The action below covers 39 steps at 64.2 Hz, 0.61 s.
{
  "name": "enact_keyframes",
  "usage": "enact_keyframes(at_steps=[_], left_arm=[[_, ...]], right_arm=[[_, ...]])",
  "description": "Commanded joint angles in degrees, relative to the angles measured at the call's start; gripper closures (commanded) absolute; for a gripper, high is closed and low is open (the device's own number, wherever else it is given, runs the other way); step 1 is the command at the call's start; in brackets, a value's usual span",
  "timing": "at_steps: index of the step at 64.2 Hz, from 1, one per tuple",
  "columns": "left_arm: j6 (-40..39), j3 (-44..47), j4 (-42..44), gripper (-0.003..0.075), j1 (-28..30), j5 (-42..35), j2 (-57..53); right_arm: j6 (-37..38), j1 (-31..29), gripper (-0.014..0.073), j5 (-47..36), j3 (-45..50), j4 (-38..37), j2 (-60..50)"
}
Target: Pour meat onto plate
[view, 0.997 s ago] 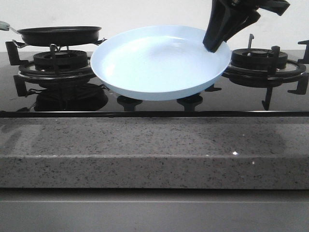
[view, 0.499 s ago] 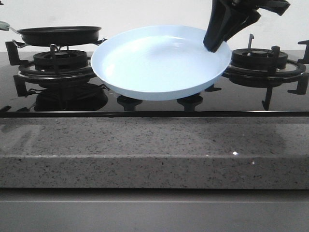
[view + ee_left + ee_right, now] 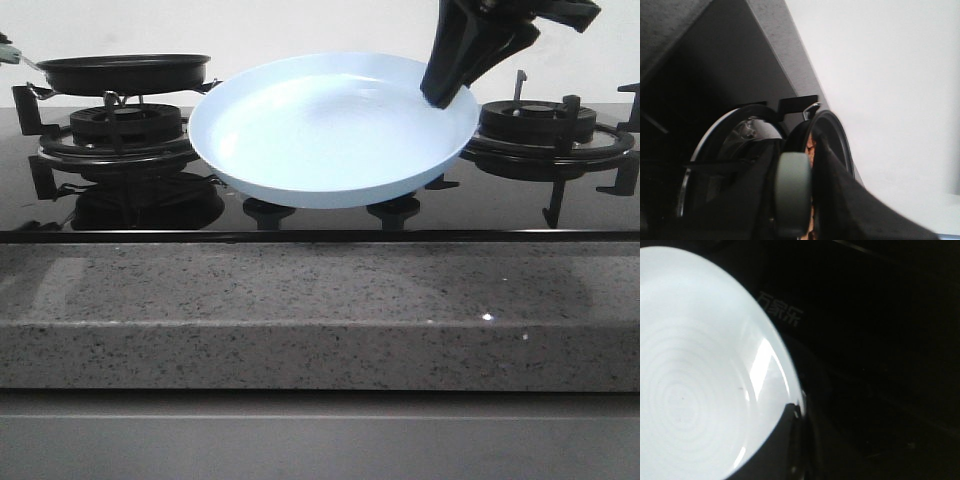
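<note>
The plate [image 3: 330,130] hangs above the middle of the black glass stove surface [image 3: 500,205], between the two burners, clear of the glass. It is tilted, its far rim raised and its pale-blue face turned toward the front camera. The right tool [image 3: 445,90] comes down from the top of the front view and is closed on the plate's right rim. The right wrist view shows what the front view cannot: faint concentric rings on the plate's face [image 3: 695,385] and the dark finger tip [image 3: 790,440] lapped over its rim, with white printed characters [image 3: 779,310] on the glass beyond.

The frying pan [image 3: 125,70] sits on the left burner grate [image 3: 115,130], level, its handle pointing left out of the front view. There its contents stay hidden behind the rim. Only the left wrist view reveals a sliver of orange-brown meat [image 3: 810,150] inside the pan [image 3: 832,135], and the grey-green handle [image 3: 792,192] running toward the camera between the dark fingers of the left tool [image 3: 795,220], which are closed on it. The right burner [image 3: 545,125] is bare.
</note>
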Motion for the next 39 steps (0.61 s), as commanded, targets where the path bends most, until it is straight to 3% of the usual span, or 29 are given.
enact_keyframes(at_steps=[1,9,21,39], left_arm=[[0.2,-1.8,-2.8,0.0741,-0.2,1.7,-2.8],[0.2,-1.8,-4.2,0.0741,0.0,4.2,-2.8],[1.5,-2.2,-14.5,0.0741,0.3,13.8,-3.7],[3.8,-5.4,-10.9,0.0741,-0.8,14.0,-11.1]], right_arm=[[-0.4,0.0,0.0654,-2.5,-1.3,1.9,-2.9],[-0.4,0.0,0.0654,-2.5,-1.3,1.9,-2.9],[-0.4,0.0,0.0654,-2.5,-1.3,1.9,-2.9],[-0.4,0.0,0.0654,-2.5,-1.3,1.9,-2.9]])
